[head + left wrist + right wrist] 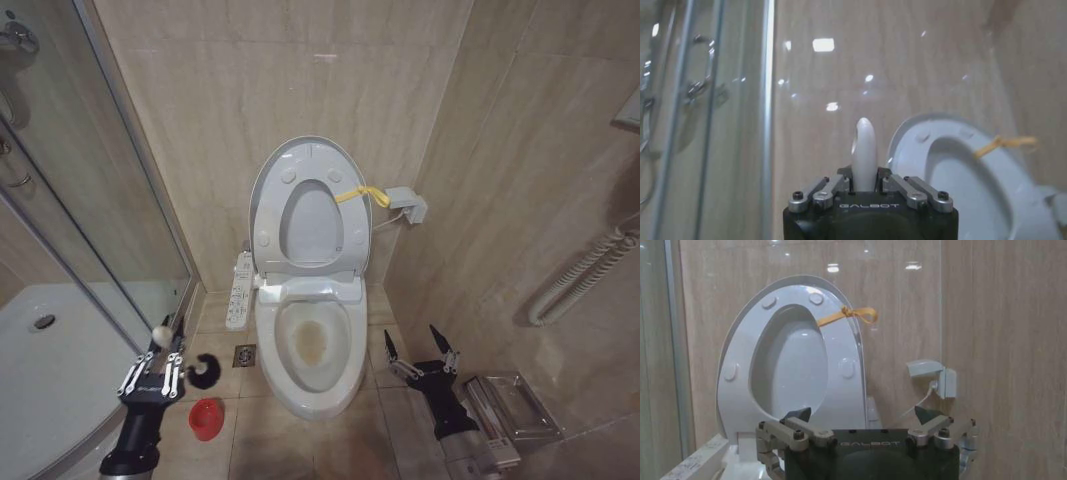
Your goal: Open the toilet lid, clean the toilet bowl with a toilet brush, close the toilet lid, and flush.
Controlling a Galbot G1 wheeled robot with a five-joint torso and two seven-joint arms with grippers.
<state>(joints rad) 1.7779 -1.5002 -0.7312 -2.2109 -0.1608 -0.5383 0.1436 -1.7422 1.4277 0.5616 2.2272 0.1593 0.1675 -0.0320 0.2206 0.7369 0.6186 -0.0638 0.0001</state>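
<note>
The toilet lid stands raised against the wall, and the ring seat is up in front of it. The toilet bowl lies uncovered with a brownish stain inside. My left gripper, left of the bowl, is shut on the toilet brush's white handle. The dark bristle head hangs just above the red holder. My right gripper is open and holds nothing, low to the right of the bowl, facing the raised lid.
A yellow strap is tied to the ring seat, its loop ending short of a small wall box. A white control panel sits left of the seat, with a floor drain below it. The glass shower door and tray close the left; a metal rack is at right.
</note>
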